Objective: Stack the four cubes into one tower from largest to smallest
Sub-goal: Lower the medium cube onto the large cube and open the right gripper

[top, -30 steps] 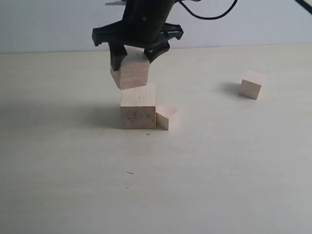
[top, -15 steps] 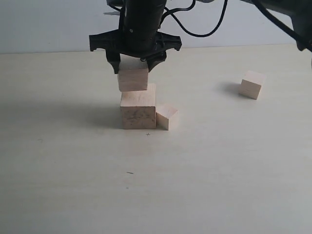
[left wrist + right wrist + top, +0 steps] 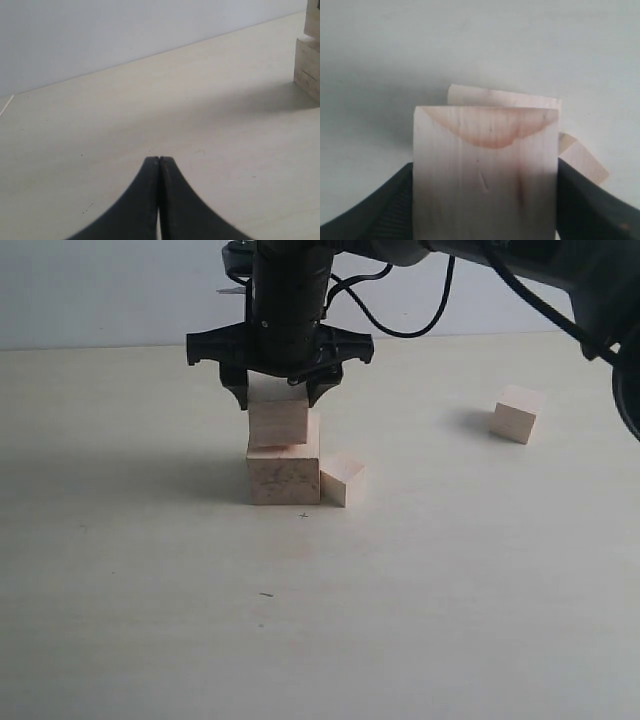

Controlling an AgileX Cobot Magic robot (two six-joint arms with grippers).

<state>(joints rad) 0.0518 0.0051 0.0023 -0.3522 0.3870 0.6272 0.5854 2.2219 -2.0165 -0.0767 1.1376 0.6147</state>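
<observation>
Second-largest cube (image 3: 278,422) pinched in right claw (image 3: 279,400), low over largest cube (image 3: 283,472) on table (image 3: 450,590); we cannot tell contact | smallest cube (image 3: 342,480) touches its side | fourth cube (image 3: 517,413) well apart | left claw (image 3: 159,159) pressed together

The setting looked like a robotics lab test bench: a plain pale tabletop (image 3: 450,620) ran back to a blank whitish wall (image 3: 100,290), a black robot arm (image 3: 288,300) trailed loose black cables (image 3: 400,336) above it, and plain wooden cubes (image 3: 517,414) sat on the surface.
</observation>
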